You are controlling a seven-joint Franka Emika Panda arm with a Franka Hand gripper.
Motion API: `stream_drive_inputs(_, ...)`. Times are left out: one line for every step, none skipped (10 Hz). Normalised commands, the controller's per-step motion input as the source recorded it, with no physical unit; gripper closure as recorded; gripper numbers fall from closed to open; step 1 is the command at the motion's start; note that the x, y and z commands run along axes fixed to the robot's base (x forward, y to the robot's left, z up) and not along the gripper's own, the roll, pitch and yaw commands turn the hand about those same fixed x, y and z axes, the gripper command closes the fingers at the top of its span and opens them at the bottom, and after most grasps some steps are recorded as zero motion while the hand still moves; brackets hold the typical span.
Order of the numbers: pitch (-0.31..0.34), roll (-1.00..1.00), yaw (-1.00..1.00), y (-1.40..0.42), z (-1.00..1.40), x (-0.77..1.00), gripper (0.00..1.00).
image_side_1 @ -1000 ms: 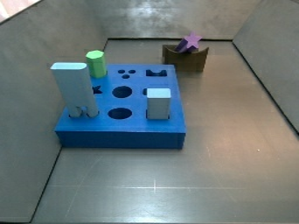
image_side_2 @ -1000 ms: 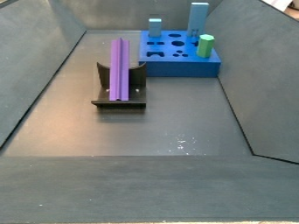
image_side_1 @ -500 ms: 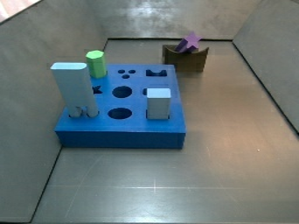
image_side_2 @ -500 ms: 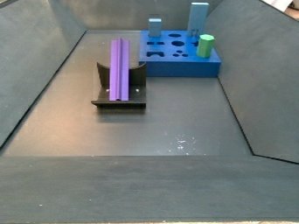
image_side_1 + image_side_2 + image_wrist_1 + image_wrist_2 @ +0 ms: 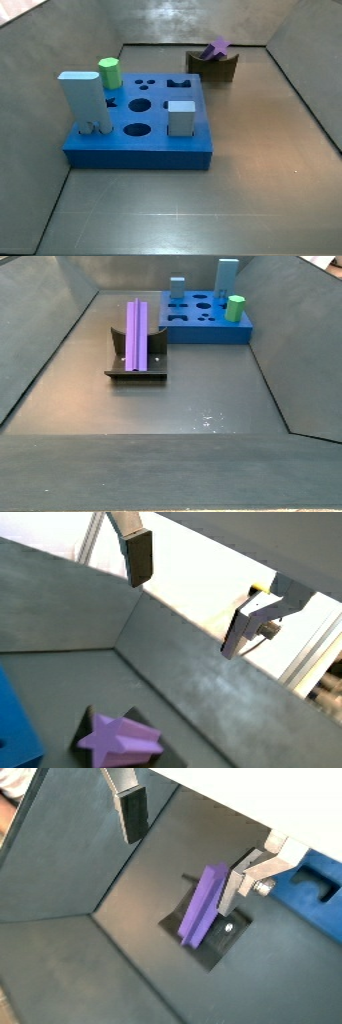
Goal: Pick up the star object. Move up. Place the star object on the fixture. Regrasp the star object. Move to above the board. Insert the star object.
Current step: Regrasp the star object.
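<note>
Claw (image 5: 187, 853) wide and empty above dark grey floor (image 5: 187, 406), star object (image 5: 136, 334) on fixture (image 5: 135, 371).

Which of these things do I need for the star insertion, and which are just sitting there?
Needed: the star object lying on the fixture; the board; the gripper, open and empty, above the star object in both wrist views.

Just there, standing on the board: green cylinder, tall pale blue block, short pale blue block.

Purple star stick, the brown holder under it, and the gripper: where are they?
star object (image 5: 138, 334), a side view, on its long upper face.
fixture (image 5: 135, 375), a side view, on its front base plate.
gripper (image 5: 190, 840), open, a wrist view, midway between its fingertips.
</note>
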Motion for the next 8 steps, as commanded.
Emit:
stream_drive_inputs(0.178,0.75,0.16,-0.05,-0.01,0.11,0.0)
stream_drive_inputs(0.157,0.5,0.18,-0.05,-0.01,0.12,0.0)
stream_drive_inputs(0.136,0.34,0.2,-0.04,0.0,0.13,0.0)
stream_drive_inputs(0.098,0.22,0.21,-0.04,0.0,0.11,0.0)
stream_drive_inputs(0.081,0.2,0.21,-0.04,0.0,0.1,0.0)
stream_drive_inputs(0.138,0.16,0.16,0.05,-1.0,0.03,0.0)
stream_drive_inputs(0.12,0.16,0.16,0.05,-1.0,0.04,0.0)
stream_drive_inputs(0.07,0.14,0.16,0.04,-1.0,0.05,0.0)
